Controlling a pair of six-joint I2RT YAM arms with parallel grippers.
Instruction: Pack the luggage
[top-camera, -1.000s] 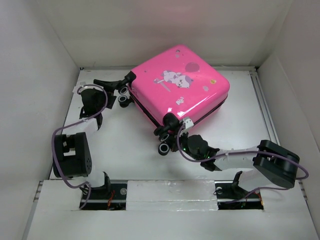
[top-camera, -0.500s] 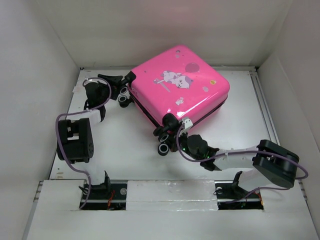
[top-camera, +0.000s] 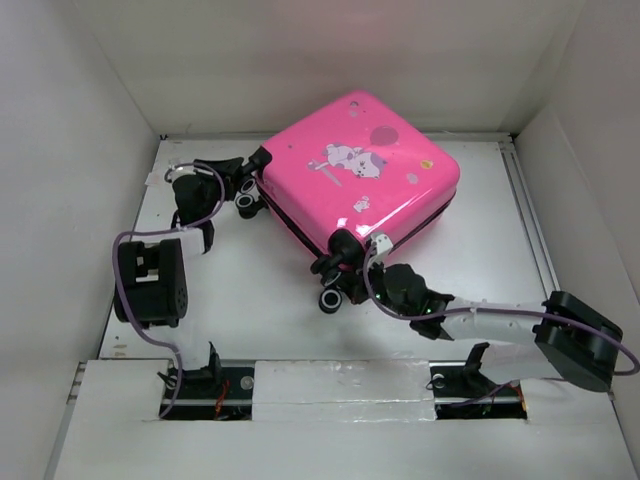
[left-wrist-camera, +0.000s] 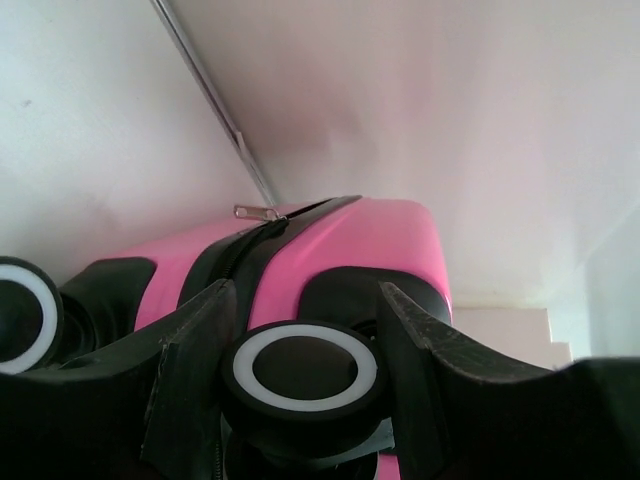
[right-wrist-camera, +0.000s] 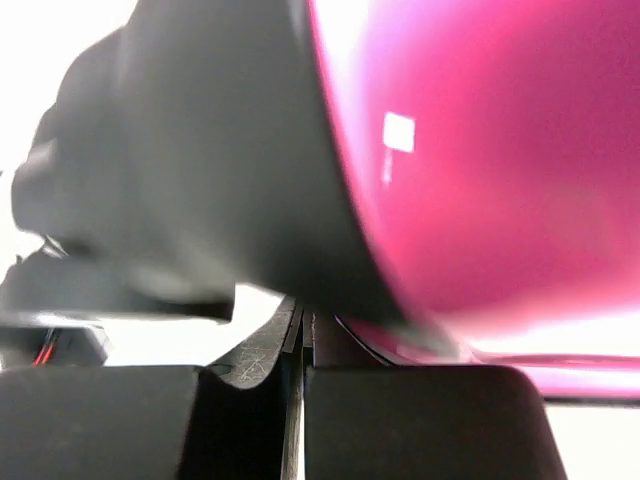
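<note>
Ahead of both pincers, the luggage (top-camera: 370, 165) lies closed on the table (top-camera: 250, 285). The left pincer (left-wrist-camera: 302, 295) has one wheel (left-wrist-camera: 305, 372) gripped between its fingers (left-wrist-camera: 190, 370). The right pincer (right-wrist-camera: 302, 335), fingers pressed together, sits just under the near corner's dark wheel housing (right-wrist-camera: 200, 150).

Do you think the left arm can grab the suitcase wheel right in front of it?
Yes. The left gripper is already closed on the wheel, which sits between its two fingers, at a corner of the pink suitcase. Nothing seems to block it.
</note>
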